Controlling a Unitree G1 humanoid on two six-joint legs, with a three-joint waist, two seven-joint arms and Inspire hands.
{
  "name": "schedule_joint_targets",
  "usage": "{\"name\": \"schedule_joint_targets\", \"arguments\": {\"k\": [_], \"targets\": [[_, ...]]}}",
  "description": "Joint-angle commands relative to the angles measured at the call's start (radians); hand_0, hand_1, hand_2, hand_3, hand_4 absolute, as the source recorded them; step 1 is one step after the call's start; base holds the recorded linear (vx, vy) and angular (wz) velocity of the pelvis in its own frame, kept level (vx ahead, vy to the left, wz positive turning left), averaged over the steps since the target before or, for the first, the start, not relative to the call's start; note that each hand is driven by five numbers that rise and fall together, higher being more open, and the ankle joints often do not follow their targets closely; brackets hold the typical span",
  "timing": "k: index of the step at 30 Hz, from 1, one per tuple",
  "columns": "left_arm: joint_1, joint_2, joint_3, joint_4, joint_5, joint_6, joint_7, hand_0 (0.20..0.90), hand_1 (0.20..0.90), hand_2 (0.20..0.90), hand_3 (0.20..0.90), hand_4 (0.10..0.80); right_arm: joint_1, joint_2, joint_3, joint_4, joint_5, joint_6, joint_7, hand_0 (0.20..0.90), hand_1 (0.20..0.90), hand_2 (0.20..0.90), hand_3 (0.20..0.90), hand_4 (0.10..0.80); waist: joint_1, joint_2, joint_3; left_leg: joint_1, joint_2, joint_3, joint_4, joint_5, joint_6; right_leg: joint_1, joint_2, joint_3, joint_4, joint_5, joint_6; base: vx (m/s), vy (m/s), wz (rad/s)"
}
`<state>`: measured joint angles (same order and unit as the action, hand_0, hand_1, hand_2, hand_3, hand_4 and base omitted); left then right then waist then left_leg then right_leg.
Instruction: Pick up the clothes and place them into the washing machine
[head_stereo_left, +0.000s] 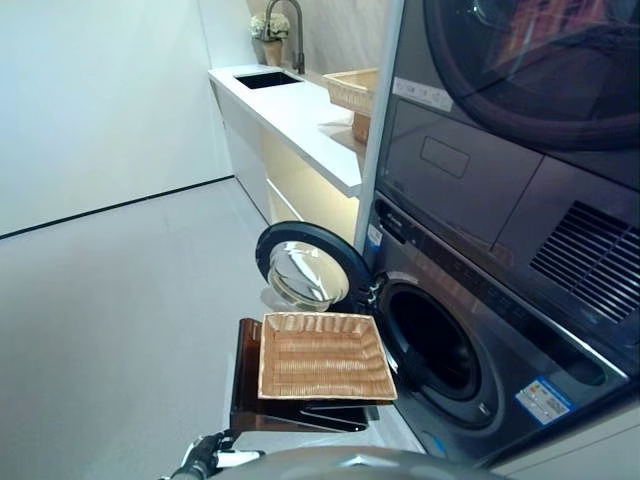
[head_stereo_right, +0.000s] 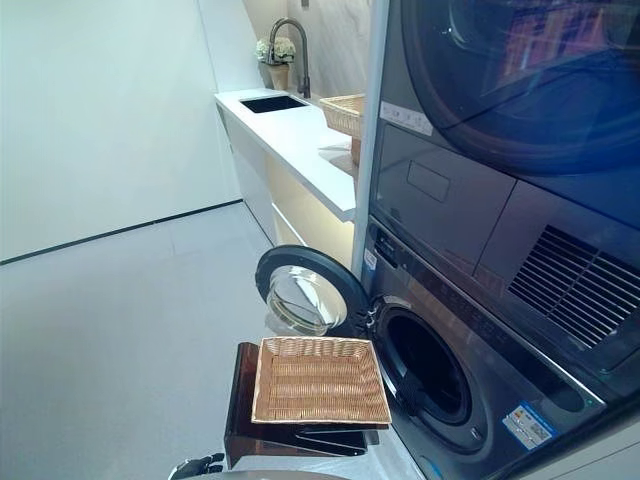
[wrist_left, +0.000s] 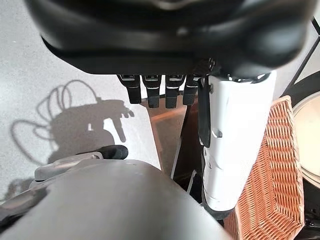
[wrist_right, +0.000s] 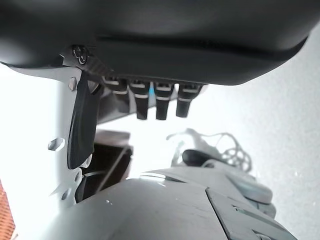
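Note:
The washing machine (head_stereo_left: 470, 350) stands at the right with its round door (head_stereo_left: 305, 268) swung open towards the left. Its drum opening (head_stereo_left: 433, 340) is dark inside, and I see no clothes there. In front of it a wicker basket (head_stereo_left: 322, 357) rests on a dark brown stand (head_stereo_left: 248, 395); the basket holds nothing. No clothes show in any view. My left hand (wrist_left: 155, 92) hangs low beside the basket (wrist_left: 272, 175), fingers straight, holding nothing. My right hand (wrist_right: 150, 102) hangs the same way, fingers straight and holding nothing.
A second machine (head_stereo_left: 520, 90) is stacked above the washer. A white counter (head_stereo_left: 300, 115) with a sink (head_stereo_left: 268, 79), a faucet (head_stereo_left: 290, 30) and another wicker basket (head_stereo_left: 352, 90) runs along the back. Grey floor (head_stereo_left: 120, 300) spreads to the left.

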<state>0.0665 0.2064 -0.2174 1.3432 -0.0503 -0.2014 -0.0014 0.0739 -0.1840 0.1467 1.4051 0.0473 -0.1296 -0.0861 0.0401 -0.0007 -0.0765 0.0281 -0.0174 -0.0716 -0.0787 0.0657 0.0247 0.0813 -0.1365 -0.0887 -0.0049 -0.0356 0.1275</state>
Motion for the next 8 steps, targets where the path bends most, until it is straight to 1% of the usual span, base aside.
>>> {"name": "schedule_joint_targets", "arguments": {"k": [1,8], "targets": [[-0.070,-0.005,0.024,0.038,0.003,-0.029,0.004,0.900,0.900,0.900,0.900,0.800,-0.047,-0.021,0.017,-0.009,0.013,-0.019,-0.004,0.900,0.900,0.900,0.900,0.800,0.003,-0.018,-0.001,-0.035,0.004,0.031,0.015,-0.026,-0.051,-0.024,0.010,0.012,-0.014,0.045,-0.008,0.000,0.000,0.00],[-0.077,-0.015,0.016,0.030,-0.003,-0.029,0.003,0.900,0.900,0.900,0.900,0.800,-0.069,-0.041,0.014,0.009,0.008,-0.013,-0.006,0.900,0.900,0.900,0.900,0.800,0.002,-0.012,0.004,-0.033,0.003,0.030,0.013,-0.029,-0.053,-0.021,0.009,0.010,-0.020,0.045,-0.008,0.000,0.000,0.00]]}}
